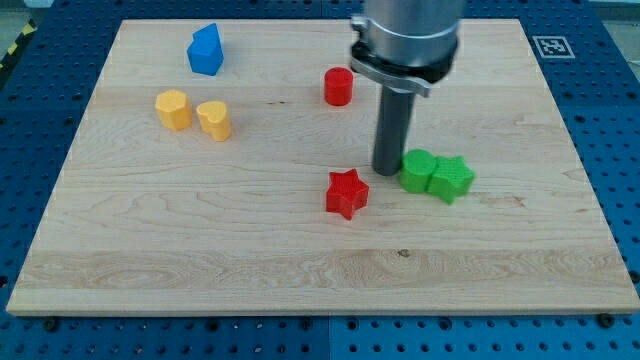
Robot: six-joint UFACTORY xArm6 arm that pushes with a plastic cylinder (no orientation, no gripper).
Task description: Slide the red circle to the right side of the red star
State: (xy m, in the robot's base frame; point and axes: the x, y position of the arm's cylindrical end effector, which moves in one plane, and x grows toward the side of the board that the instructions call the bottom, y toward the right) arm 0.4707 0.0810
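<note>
We are resting our tool's dark rod tip on the pale wooden counter, just beside the green plastic block touching a green star. The red plastic star is lying near the tip, the red circle toward the view's top.

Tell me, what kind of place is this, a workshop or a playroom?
Most likely a robotics lab test bench. A wooden board lies on a blue perforated table, a printed marker tag sits just outside the board's corner, and my tip rests among small coloured blocks, close beside the green ones.
</note>
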